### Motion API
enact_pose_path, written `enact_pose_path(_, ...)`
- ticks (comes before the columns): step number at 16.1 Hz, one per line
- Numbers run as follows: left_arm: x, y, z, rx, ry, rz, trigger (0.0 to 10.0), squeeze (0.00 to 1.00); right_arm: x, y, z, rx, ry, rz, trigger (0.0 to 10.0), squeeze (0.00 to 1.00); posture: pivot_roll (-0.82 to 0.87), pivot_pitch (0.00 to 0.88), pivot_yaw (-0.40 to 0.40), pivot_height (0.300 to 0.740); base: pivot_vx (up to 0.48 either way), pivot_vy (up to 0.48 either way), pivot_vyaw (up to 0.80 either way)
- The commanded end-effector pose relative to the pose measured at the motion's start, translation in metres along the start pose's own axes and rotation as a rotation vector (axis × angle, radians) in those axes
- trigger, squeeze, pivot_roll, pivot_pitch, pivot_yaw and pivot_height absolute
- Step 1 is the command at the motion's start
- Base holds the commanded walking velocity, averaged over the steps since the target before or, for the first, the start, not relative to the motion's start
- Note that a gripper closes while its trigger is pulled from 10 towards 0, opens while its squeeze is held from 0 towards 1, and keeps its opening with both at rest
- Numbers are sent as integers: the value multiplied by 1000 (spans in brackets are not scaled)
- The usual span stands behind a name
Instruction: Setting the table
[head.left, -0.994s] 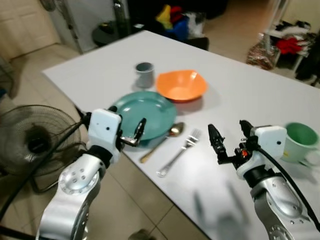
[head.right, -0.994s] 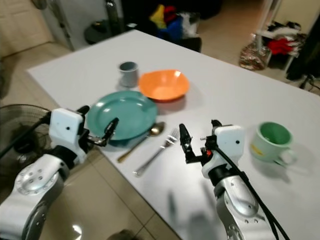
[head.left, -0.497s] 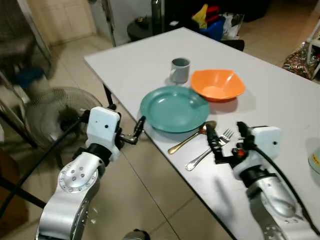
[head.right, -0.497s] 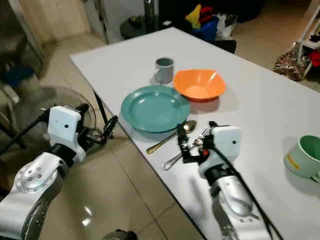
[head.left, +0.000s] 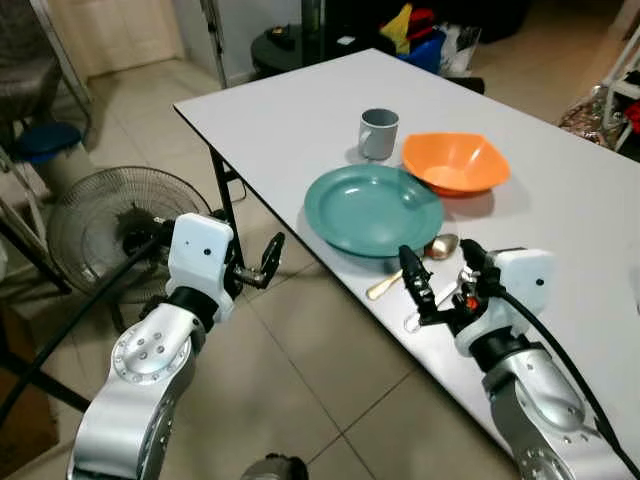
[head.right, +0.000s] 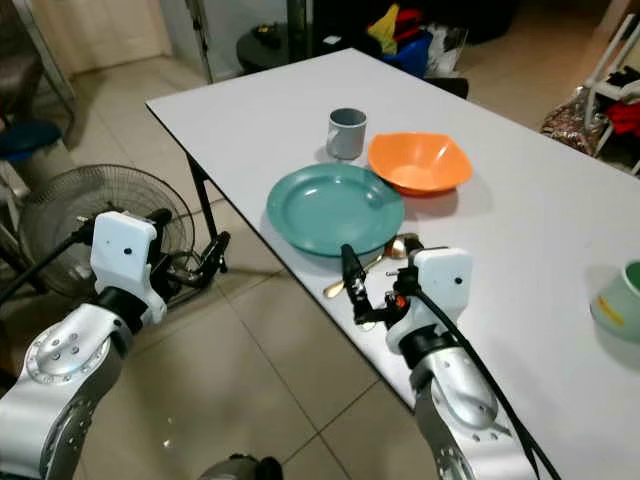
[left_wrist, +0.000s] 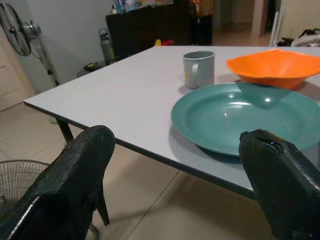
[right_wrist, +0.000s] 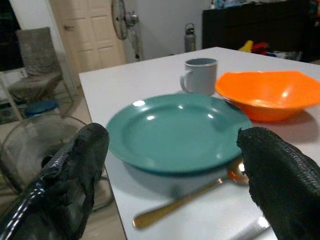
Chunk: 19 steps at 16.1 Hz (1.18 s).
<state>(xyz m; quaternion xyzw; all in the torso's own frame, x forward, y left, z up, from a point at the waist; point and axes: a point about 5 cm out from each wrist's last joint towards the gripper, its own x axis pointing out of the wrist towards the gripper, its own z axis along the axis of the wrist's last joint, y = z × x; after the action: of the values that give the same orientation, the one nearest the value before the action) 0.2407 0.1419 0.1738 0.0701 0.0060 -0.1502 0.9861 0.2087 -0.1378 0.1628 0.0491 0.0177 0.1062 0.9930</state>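
A tiled room holds a white table (head.left: 300, 110), with a floor fan (head.left: 95, 215) beside its near corner. In the head view, a teal plate (head.left: 373, 209) lies near the table edge, a grey mug (head.left: 378, 133) and an orange bowl (head.left: 455, 163) behind it, and a gold spoon (head.left: 425, 257) just right of the plate. The left gripper (head.left: 262, 268) hovers off the table over the floor, fingers apart; the right gripper (head.left: 440, 285) hangs above the spoon and a fork (head.right: 392, 293), fingers spread and empty. The left wrist view looks across the table edge at plate, mug and bowl. The right wrist view looks between its spread fingers (right_wrist: 70, 185) at the plate, with the spoon (right_wrist: 185, 200) below its rim.
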Motion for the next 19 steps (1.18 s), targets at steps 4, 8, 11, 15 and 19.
enact_pose_path(4, 0, 0, 0, 1, 5, -2, 10000, 0, 0, -1, -1, 7, 12, -1, 10000, 1000, 40, 62, 43, 740, 0, 290, 0)
enact_pose_path(8, 0, 1, 0, 1, 8, -2, 10000, 0, 0, -1, -1, 9, 17, 2, 10000, 1000, 40, 62, 43, 740, 0, 289, 0)
enact_pose_path(11, 0, 1, 0, 1, 12, -3, 10000, 0, 1, -1, -2, 14, 24, 1, 10000, 0, 41, 64, 43, 740, 0, 289, 0)
enact_pose_path(15, -1, 1, 0, 0, 14, -1, 10000, 0, 1, -1, -3, 29, 33, 9, 10000, 0, 42, 62, 41, 740, 0, 289, 0)
enact_pose_path(19, -1, 2, 0, 1, 16, -2, 10000, 0, 2, 0, -3, 32, 39, 14, 10000, 0, 44, 60, 39, 740, 0, 288, 0)
